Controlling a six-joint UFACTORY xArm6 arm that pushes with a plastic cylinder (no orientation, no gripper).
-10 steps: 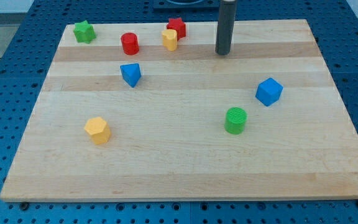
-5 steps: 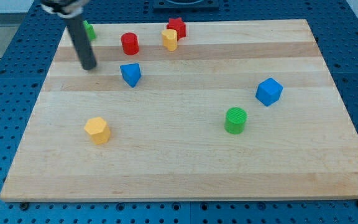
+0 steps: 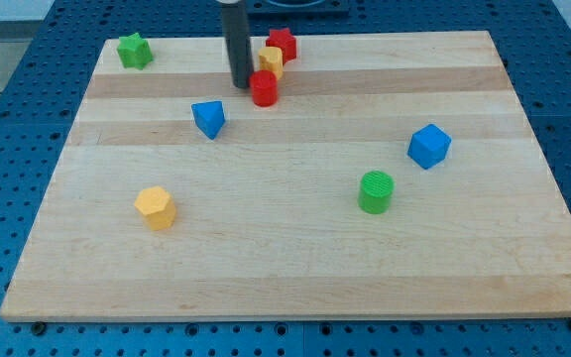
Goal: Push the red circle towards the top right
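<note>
The red circle (image 3: 264, 88) is a short red cylinder near the board's top centre, just below the yellow block (image 3: 271, 60). My tip (image 3: 241, 84) stands right at the red circle's left side, touching or nearly touching it. A second red block (image 3: 283, 44), star-like, sits above and to the right of the yellow block, close against it.
A green star block (image 3: 134, 50) lies at the top left. A blue triangular block (image 3: 208, 118) is below-left of my tip. A blue cube (image 3: 428, 146) and a green cylinder (image 3: 376, 191) sit at the right. A yellow hexagonal block (image 3: 155, 207) is at the lower left on the wooden board (image 3: 295, 258).
My tip swept from the top right to the far left, then back right to the red circle. The red circle has moved right and slightly down, to just below the yellow block.
</note>
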